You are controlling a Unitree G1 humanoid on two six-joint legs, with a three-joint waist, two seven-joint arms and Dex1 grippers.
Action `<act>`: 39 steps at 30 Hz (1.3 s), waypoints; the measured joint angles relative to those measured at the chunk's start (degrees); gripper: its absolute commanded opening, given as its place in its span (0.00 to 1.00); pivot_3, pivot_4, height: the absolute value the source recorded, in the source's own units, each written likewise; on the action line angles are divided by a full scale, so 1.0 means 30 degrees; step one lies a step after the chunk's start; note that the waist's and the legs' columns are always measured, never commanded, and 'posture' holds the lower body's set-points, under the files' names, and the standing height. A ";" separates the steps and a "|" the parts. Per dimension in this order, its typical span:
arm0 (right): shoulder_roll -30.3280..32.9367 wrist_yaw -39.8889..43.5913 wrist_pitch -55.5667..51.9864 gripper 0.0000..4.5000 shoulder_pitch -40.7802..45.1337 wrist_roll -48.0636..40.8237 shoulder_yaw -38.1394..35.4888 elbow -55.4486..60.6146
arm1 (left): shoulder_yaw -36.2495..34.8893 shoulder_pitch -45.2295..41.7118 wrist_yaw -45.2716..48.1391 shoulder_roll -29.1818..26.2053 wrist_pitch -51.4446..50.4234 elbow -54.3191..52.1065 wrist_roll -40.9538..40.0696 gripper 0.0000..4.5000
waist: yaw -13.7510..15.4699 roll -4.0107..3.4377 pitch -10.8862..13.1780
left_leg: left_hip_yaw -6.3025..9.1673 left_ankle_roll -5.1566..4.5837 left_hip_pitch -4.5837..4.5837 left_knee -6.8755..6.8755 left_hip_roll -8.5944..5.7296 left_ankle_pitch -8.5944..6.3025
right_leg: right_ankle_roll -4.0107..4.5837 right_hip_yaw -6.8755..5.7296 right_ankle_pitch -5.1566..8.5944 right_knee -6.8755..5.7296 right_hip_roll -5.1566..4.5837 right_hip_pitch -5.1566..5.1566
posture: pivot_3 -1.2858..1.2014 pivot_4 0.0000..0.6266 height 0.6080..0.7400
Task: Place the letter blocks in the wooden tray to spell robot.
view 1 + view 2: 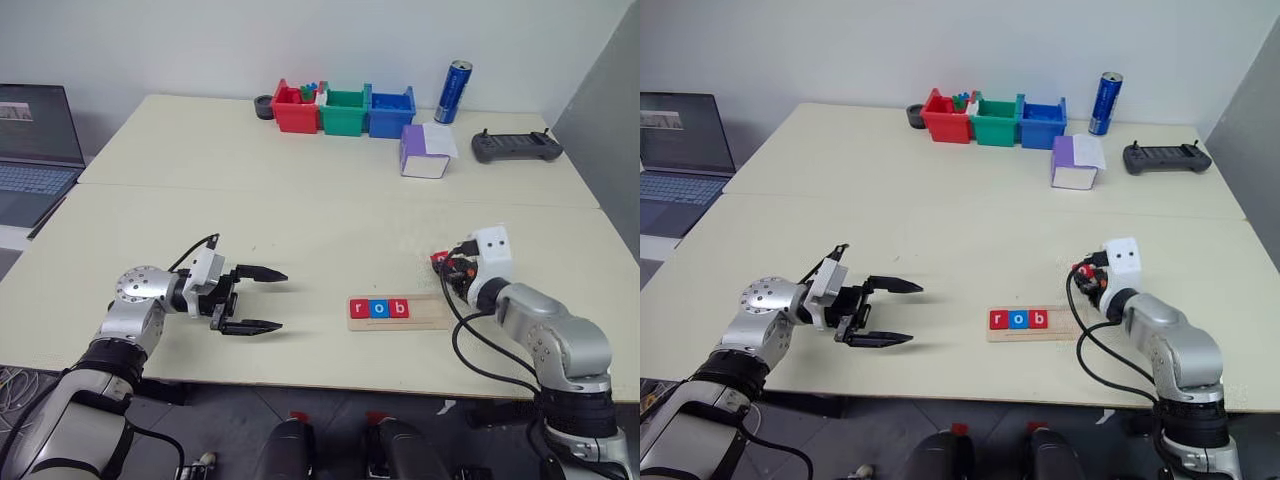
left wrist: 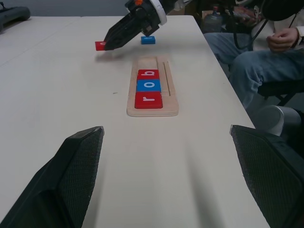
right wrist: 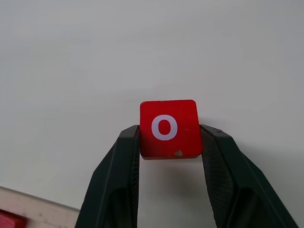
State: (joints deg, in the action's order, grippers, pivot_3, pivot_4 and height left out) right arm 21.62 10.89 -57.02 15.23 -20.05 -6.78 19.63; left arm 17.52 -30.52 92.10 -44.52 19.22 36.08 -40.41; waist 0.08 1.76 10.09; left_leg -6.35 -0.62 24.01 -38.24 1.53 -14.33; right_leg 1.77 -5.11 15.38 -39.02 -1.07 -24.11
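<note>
The wooden tray (image 1: 425, 313) lies near the table's front edge and holds three letter blocks: a red r (image 1: 359, 309), a blue o (image 1: 379, 309) and a red b (image 1: 399, 308). Its right part is bare. My right gripper (image 3: 169, 131) is shut on a red o block (image 3: 167, 127), low over the table just behind the tray's right end (image 2: 107, 46). A blue block (image 2: 147, 40) lies flat on the table close by. My left gripper (image 1: 262, 299) hovers to the left of the tray, open with nothing in it, pointing at the tray.
At the back stand a red bin (image 1: 295, 108), a green bin (image 1: 345, 110), a blue bin (image 1: 390, 111), a blue can (image 1: 455, 92), a purple-and-white box (image 1: 427, 152) and a black controller (image 1: 516, 147). A laptop (image 1: 35, 150) sits far left. A person (image 2: 266, 52) sits beside the table.
</note>
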 measured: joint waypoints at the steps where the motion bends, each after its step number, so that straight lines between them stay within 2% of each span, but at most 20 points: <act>1: -0.0035 -0.0140 -0.0069 0.32 -0.0291 0.0115 -0.0066 0.0217 | -0.0026 0.0172 0.0000 -0.0007 0.0019 -0.0002 0.0003 1.00 | -0.0030 0.0000 0.0000 | 0.0001 0.0000 -0.0007 0.0010 0.0002 0.0000 | 0.0000 -0.0002 0.0001 -0.0003 0.0000 0.0000 | 0.52 0.24 1.00; 9: -0.0234 -0.1608 -0.1018 0.32 -0.0768 0.0769 -0.0753 0.0358 | -0.0106 0.0484 0.0004 -0.0011 0.0253 0.0109 0.0021 1.00 | -0.0088 -0.0001 -0.0001 | 0.0004 -0.0014 -0.0051 0.0027 0.0031 -0.0001 | 0.0001 -0.0018 0.0002 -0.0044 0.0018 0.0003 | 0.52 0.24 1.00; 15: -0.1266 -0.2494 -0.2301 0.32 -0.0804 0.0938 -0.1128 0.1291 | -0.0104 0.0111 0.0000 -0.0098 0.0632 0.0903 0.0018 1.00 | -0.0093 -0.0002 -0.0001 | 0.0001 -0.0002 -0.0047 0.0031 0.0030 0.0005 | 0.0001 -0.0012 0.0002 -0.0037 0.0021 0.0001 | 0.52 0.24 1.00; 21: -0.1496 -0.2718 -0.2947 0.76 -0.0778 0.1002 -0.1564 0.1646 | -0.0101 0.0035 0.0002 -0.0098 0.0799 0.1002 0.0016 1.00 | -0.0084 -0.0002 -0.0001 | 0.0001 -0.0003 -0.0045 0.0030 0.0026 0.0005 | 0.0001 -0.0011 0.0002 -0.0035 0.0021 0.0003 | 0.52 0.24 1.00; 24: -0.0529 -0.1932 -0.3294 0.98 -0.0613 0.0832 -0.1845 0.1646 | -0.0101 0.0030 0.0002 -0.0096 0.0759 0.0883 0.0015 1.00 | -0.0084 -0.0003 -0.0001 | -0.0001 -0.0009 -0.0045 0.0029 0.0025 0.0002 | 0.0001 -0.0010 0.0002 -0.0034 0.0021 0.0002 | 0.52 0.24 1.00; 25: -0.0041 -0.1579 -0.3304 0.99 -0.0427 0.0719 -0.1918 0.1655 | -0.0102 0.0030 0.0001 -0.0096 0.0746 0.0869 0.0015 1.00 | -0.0085 -0.0003 -0.0001 | 0.0000 -0.0014 -0.0046 0.0029 0.0025 -0.0001 | 0.0001 -0.0011 0.0001 -0.0035 0.0021 0.0002 | 0.52 0.24 1.00; 29: 0.4605 0.2450 -0.2074 0.99 0.0554 -0.0049 -0.1799 0.1409 | -0.0149 0.0019 0.0000 -0.0054 0.0703 0.0654 0.0023 1.00 | -0.0079 -0.0010 0.0003 | -0.0002 -0.0072 -0.0045 0.0030 0.0021 -0.0035 | 0.0000 -0.0014 0.0002 -0.0024 0.0022 0.0000 | 0.52 0.24 1.00; 32: 0.9680 0.8773 0.2101 0.99 0.0803 -0.0327 -0.0828 -0.0533 | -0.0241 0.0022 0.0001 -0.0020 0.0690 0.0541 0.0045 1.00 | -0.0064 0.0000 -0.0001 | 0.0009 -0.0080 -0.0049 0.0041 0.0022 -0.0040 | -0.0003 -0.0020 0.0003 0.0003 0.0043 0.0011 | 0.52 0.24 1.00; 35: 1.1846 1.5326 0.7175 0.99 0.1802 0.0006 0.1345 -0.4565 | -0.0355 0.0002 0.0003 0.0126 0.0696 0.0492 0.0090 1.00 | -0.0121 0.0012 -0.0003 | 0.0003 -0.0085 -0.0059 0.0039 0.0029 -0.0041 | -0.0017 -0.0011 -0.0005 0.0005 0.0057 0.0017 | 0.52 0.24 1.00; 39: 1.1790 2.1454 1.4071 0.99 0.5977 0.2567 0.4994 -1.2165 | -0.0468 0.0031 -0.0001 0.0291 0.0497 0.0144 0.0151 1.00 | -0.0253 0.0000 0.0014 | -0.0009 -0.0093 -0.0061 0.0015 0.0044 -0.0031 | -0.0041 -0.0006 -0.0022 -0.0018 0.0065 0.0009 | 0.52 0.24 1.00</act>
State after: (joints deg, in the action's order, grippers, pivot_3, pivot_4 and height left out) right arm 56.99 75.25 -14.81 33.16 -12.35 8.20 -16.87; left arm 16.11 -30.43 92.10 -43.65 20.71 36.51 -39.96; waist -0.68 1.76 10.13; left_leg -6.38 -0.90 23.83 -38.19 1.66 -14.42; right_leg 1.64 -5.13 15.31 -39.08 -0.87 -24.09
